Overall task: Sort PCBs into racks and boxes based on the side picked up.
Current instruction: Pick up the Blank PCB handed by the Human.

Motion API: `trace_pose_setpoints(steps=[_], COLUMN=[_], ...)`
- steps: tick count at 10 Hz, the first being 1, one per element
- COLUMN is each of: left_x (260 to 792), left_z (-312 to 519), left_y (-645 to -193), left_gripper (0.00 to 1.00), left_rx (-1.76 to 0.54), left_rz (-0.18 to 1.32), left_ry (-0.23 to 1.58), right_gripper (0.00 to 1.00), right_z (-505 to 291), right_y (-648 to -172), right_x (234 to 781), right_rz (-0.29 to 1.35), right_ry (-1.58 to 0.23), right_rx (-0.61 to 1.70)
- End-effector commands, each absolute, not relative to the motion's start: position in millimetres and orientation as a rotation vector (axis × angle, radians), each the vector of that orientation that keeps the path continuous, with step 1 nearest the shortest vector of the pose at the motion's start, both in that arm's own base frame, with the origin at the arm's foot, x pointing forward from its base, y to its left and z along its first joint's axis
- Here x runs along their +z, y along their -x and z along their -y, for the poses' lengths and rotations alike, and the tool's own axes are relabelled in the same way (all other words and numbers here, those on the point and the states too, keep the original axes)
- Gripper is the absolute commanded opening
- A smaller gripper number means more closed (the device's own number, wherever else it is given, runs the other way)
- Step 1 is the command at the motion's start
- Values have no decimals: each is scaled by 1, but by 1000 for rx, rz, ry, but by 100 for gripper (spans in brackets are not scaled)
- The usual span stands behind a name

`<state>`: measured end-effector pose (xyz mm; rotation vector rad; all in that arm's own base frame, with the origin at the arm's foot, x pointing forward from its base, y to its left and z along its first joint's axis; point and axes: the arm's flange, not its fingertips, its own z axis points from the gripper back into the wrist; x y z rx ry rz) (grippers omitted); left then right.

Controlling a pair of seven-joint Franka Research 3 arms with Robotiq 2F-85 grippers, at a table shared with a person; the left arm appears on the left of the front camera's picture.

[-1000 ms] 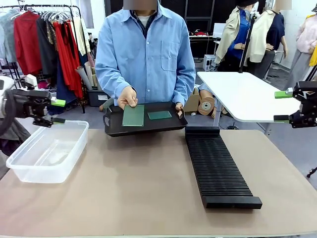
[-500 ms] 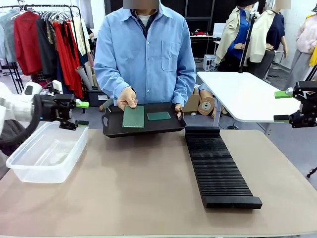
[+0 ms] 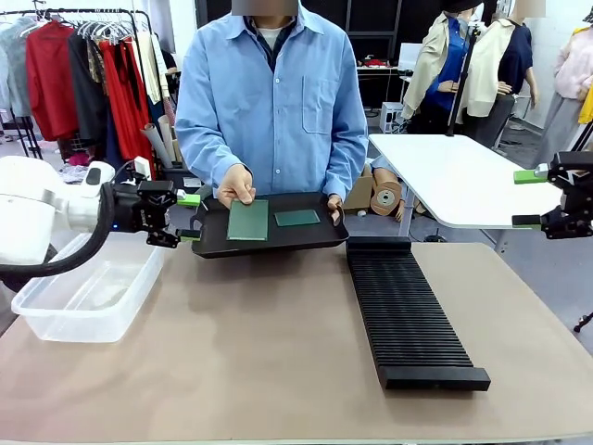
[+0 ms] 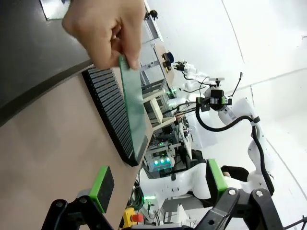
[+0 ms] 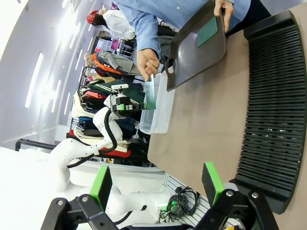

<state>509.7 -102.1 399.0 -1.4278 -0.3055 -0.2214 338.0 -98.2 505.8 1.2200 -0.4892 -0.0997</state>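
Since the front view puts the left gripper (image 3: 191, 217) spread wide and bare just beside the left end of the black tray (image 3: 269, 243), I rate a knock against that rim as the first hazard. The person's hand (image 3: 238, 184) holds one PCB (image 3: 248, 219) up by its top edge over the tray, and a second PCB (image 3: 297, 217) lies flat in it. The clear box (image 3: 88, 283) sits under my left arm and the rack (image 3: 408, 315) lies right of the tray, while the right gripper (image 3: 528, 197) hangs wide and bare, well off to the side. In the left wrist view the held PCB (image 4: 134, 105) stands edge-on ahead of my open pads (image 4: 101, 188), touching neither. Closing high would pinch the person's fingers, and closing off-centre on so thin a board could let it twist or slip. In the right wrist view the rack (image 5: 276, 105) lies below that open gripper, so my last concern is destination: misreading which face I grip sends the board to the wrong place
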Motion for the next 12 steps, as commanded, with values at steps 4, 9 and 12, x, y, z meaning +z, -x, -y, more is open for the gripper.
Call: trace_pose_setpoints(steps=[4,9,12], left_x=[373,362,360], left_z=[134,157,166], left_y=[-537,-547,-551], left_gripper=[100,100,97], left_rx=[-307,-327,-298], left_rz=[327,316,327], left_ry=[1537,1609,1587], right_gripper=[100,100,100], right_z=[99,99,99], right_y=[-339,-339,-339], right_x=[509,509,509], right_rz=[501,501,501], right_ry=[-1229,-1229,-1229], right_rx=[-87,-87,-87])
